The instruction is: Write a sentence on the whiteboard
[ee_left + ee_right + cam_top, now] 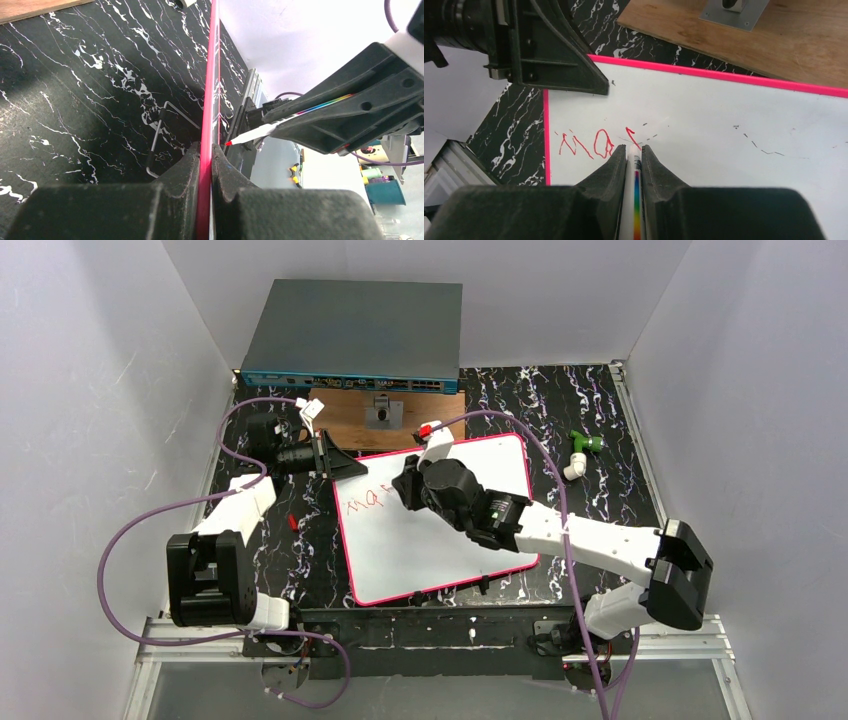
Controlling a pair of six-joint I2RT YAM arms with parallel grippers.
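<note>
The whiteboard (430, 550) with its pink-red rim is held up at a tilt over the black marbled table. My left gripper (335, 466) is shut on the board's far left edge; the left wrist view shows the pink rim (210, 100) clamped between my fingers. My right gripper (412, 485) is shut on a white marker with a rainbow stripe (635, 190), its red tip (228, 143) close to the board. The sentence (594, 144) is a few red scrawled letters near the board's left edge, also seen from above (366, 503). The marker tip sits at the last red stroke.
A brown wooden board (350, 415) with a grey metal bracket (382, 412) lies behind the whiteboard. A grey network switch (355, 335) stands at the back. A green and white object (580, 452) lies at the right. A small red cap (291, 522) lies left of the board.
</note>
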